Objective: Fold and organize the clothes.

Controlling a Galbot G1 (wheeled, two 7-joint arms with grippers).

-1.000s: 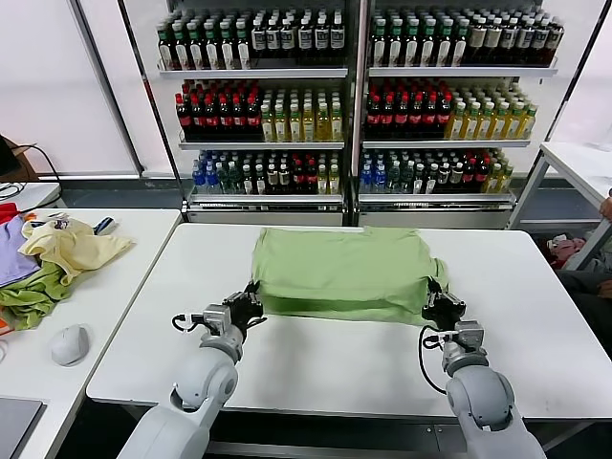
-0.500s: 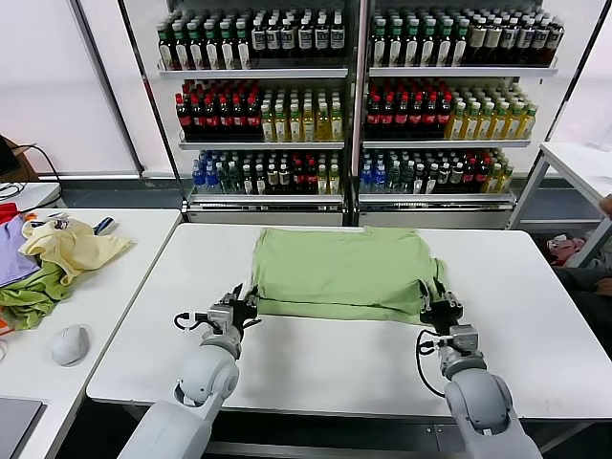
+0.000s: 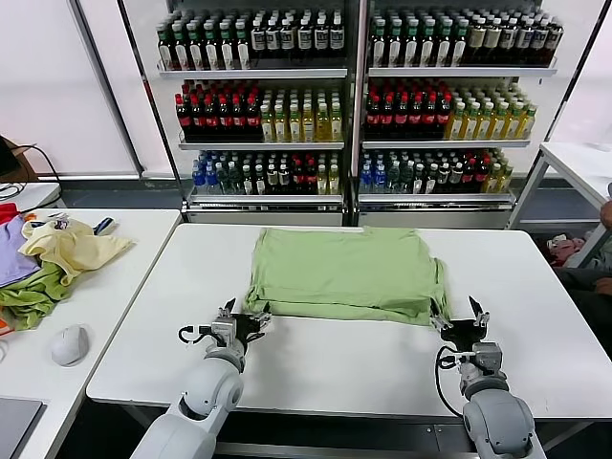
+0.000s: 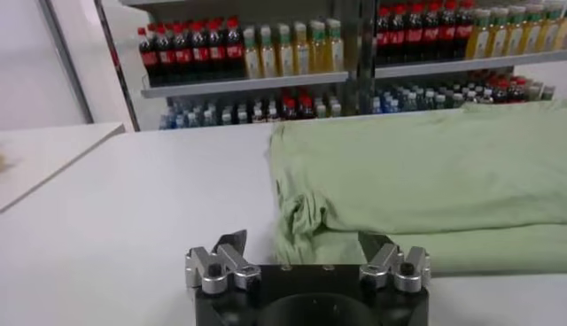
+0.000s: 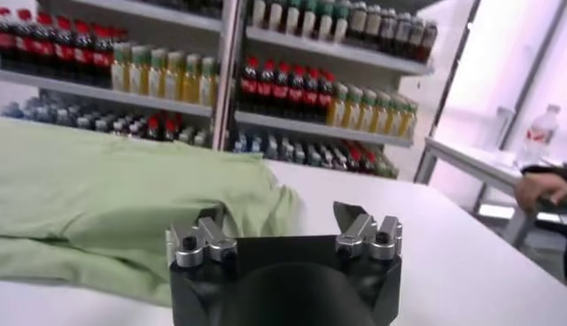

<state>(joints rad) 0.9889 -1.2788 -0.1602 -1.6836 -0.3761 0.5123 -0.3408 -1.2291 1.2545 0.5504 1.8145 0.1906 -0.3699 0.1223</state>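
Note:
The light green polo shirt (image 3: 344, 273) lies on the white table (image 3: 335, 359), folded into a wide rectangle, its collar and print hidden. My left gripper (image 3: 244, 323) is open and empty, low over the table just before the shirt's near left corner. My right gripper (image 3: 458, 322) is open and empty just before the near right corner. In the left wrist view the bunched corner of the shirt (image 4: 306, 217) lies just beyond the open left gripper (image 4: 302, 241). In the right wrist view the shirt's corner (image 5: 257, 204) lies beside the open right gripper (image 5: 279, 217).
A side table (image 3: 124, 287) at the left holds a pale yellow garment (image 3: 72, 244), an olive-green cloth (image 3: 33, 296) and a mouse (image 3: 69, 344). Bottle shelves (image 3: 354, 105) stand behind the table. Another table (image 3: 579, 163) stands at the right, with a person's hand (image 5: 540, 186) by it.
Both grippers have opened, let go of the shirt's near edge and drawn back toward the table's front. The lifted edge has dropped flat.

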